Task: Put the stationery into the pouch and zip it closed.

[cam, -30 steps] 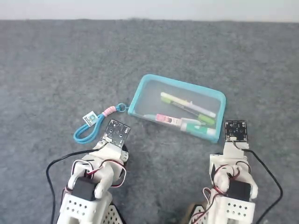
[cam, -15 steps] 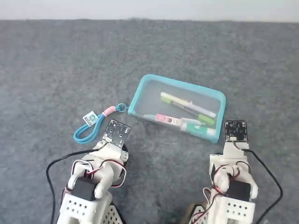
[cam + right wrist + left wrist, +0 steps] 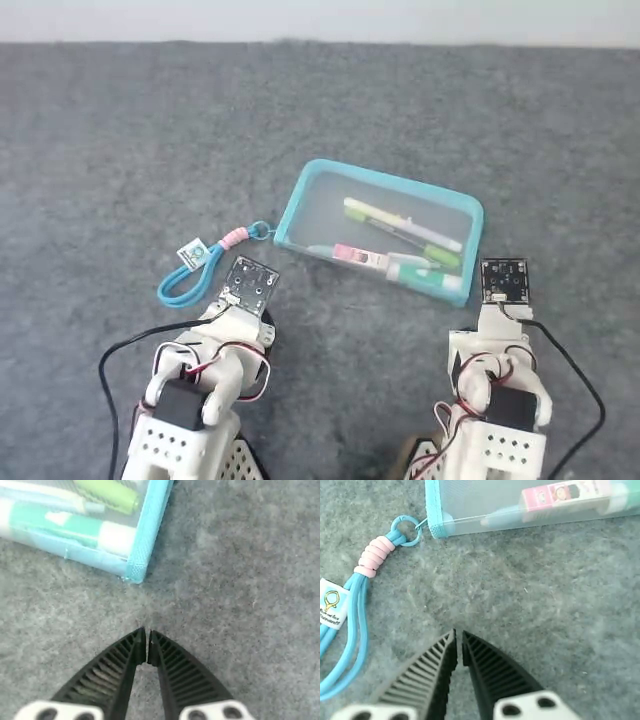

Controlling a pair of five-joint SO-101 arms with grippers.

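I'm seeing my left gripper [image 3: 458, 635] hovering just above the grey carpeted counter [image 3: 120, 150] with its fingers pressing together on nothing. The right gripper [image 3: 146, 631] is hanging the same way, fingers shut tight, near the pouch's closest corner. Just beyond them, the translucent rectangular pouch with turquoise trim [image 3: 330, 215] is lying flat. A yellow-green highlighter [image 3: 400, 222], a pink-labelled pen [image 3: 360, 256] and a white-and-mint tube [image 3: 430, 277] are showing through its wall. A blue cord strap with pink beads [image 3: 190, 275] is trailing from a ring at its corner.
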